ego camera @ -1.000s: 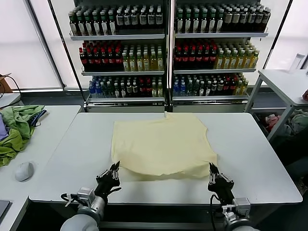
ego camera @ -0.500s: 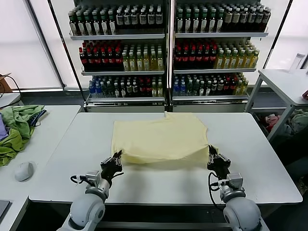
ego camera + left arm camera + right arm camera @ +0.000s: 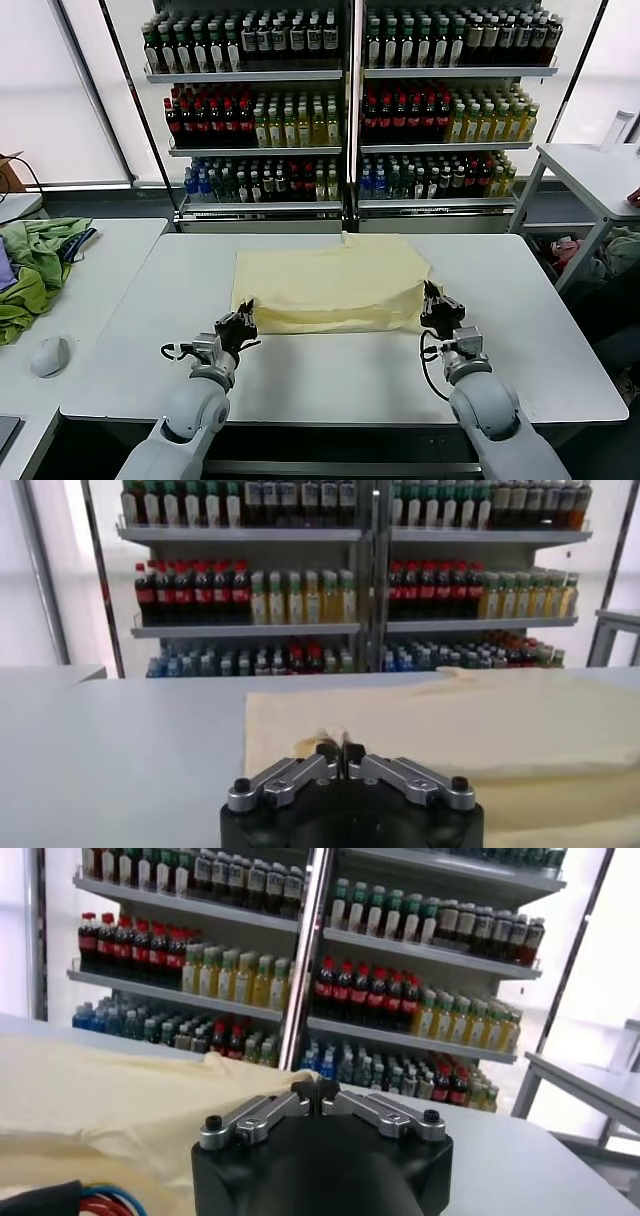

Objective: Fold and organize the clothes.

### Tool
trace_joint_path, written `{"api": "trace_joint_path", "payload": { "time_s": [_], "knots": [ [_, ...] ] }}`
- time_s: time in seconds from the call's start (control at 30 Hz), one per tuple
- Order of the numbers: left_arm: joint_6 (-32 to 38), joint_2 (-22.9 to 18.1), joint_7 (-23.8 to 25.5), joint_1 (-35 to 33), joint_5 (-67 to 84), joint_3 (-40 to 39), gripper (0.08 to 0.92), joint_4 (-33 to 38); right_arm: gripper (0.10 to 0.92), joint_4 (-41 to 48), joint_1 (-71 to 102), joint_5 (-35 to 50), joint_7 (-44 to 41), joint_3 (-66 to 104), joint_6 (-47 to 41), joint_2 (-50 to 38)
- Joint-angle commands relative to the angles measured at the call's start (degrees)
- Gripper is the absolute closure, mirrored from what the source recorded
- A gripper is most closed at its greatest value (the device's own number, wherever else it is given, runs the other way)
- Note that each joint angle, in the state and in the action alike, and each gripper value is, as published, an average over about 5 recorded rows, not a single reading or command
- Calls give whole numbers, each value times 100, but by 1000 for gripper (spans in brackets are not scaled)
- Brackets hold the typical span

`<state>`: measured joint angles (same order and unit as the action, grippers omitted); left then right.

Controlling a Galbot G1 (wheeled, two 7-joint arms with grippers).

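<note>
Head view shows the pale yellow T-shirt spread on the white table, its near hem lifted over itself. The left gripper and right gripper are each pinched closed on a hem corner. Thin, limp and light, it will probably sag between grips, so corners suit best.

L tool & R tool both clamped tight, arms reaching fwd.

We see the pale yellow thin T-shirt on the white table, the left gripper at its near-left corner, the right gripper near-right, tall bottle shelves behind.
</note>
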<state>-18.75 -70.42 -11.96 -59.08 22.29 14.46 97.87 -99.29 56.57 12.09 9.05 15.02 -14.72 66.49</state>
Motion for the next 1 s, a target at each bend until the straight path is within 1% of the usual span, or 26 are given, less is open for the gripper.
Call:
{"api": "trace_joint_path", "payload": {
  "time_s": [0.03, 0.17, 0.27, 0.33, 0.5, 0.7, 0.87, 1.0],
  "knots": [
    [7, -17, -99, 371, -87, -109, 899, -448, 894, 397, -382, -113, -2, -228, 10, 25],
    [-53, -22, -84, 406, -123, -185, 899, -519, 886, 557, -472, -247, -37, -350, -51, 113],
    [-60, -62, -63, 337, -188, -253, 888, -470, 829, 593, -447, -368, -101, -404, -120, 138],
    [-47, -102, -73, 246, -242, -267, 852, -391, 770, 567, -365, -405, -129, -405, -63, 138],
    [-43, -148, -153, -118, -286, -183, 707, -81, 623, 334, 44, -422, -157, -283, 160, 79],
    [-91, -129, -267, -561, -290, -12, 534, 337, 468, -182, 775, -331, -110, 120, 194, -76],
    [-210, -108, -369, -647, -220, 62, 395, 319, 320, -503, 1206, 145, 51, 538, -143, -135],
    [-336, -96, -459, -555, -124, 72, 275, 204, 228, -352, 1211, 572, 166, 645, -487, -132]
  ]
}}
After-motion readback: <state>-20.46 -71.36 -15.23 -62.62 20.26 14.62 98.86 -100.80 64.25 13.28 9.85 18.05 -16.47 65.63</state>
